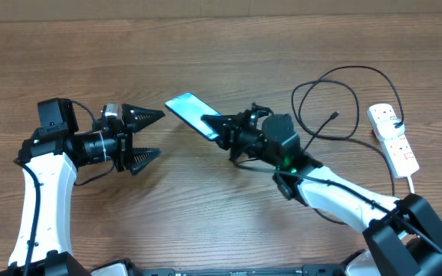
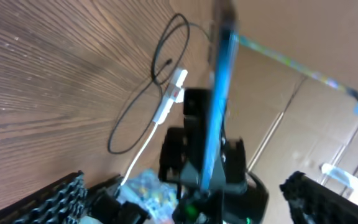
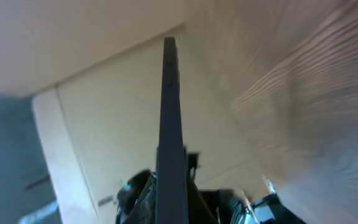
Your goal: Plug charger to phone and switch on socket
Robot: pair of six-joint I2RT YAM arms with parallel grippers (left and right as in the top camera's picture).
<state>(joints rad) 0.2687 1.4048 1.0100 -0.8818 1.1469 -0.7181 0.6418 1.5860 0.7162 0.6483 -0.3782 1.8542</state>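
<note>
the near end of the phone [image 1: 191,109] is buried in the right gripper [image 1: 222,129], so its port cannot be seen, and in the overhead view the fingers are lost against the dark wrist body. the jaws are closed on that end and hold the phone up off the worktop [image 1: 206,218], with the light blue screen tilted and the free end pointing far and left. in the right wrist view the phone [image 3: 169,112] is only a dark edge-on sliver against blurred boards, and the gripper's own fingers are too dim to make out. the socket [image 1: 394,136] lies at the far right, its switch marks too small to read; its white cord [image 1: 410,178] runs nearward and is cut off by the right arm's base. the charger [image 1: 356,107] lies in loose loops on the worktop between the socket and the right gripper, its connector [image 1: 334,116] free and well apart from the phone. the left wrist view is blurred: the phone [image 2: 219,87] is a blue streak on edge, with the socket [image 2: 169,99] small behind it. the left gripper [image 1: 159,134] sits just left of the phone without touching it, its jaws spread wide and empty, and its toothed fingers [image 2: 58,199] are cut off at the frame's bottom corners.
</note>
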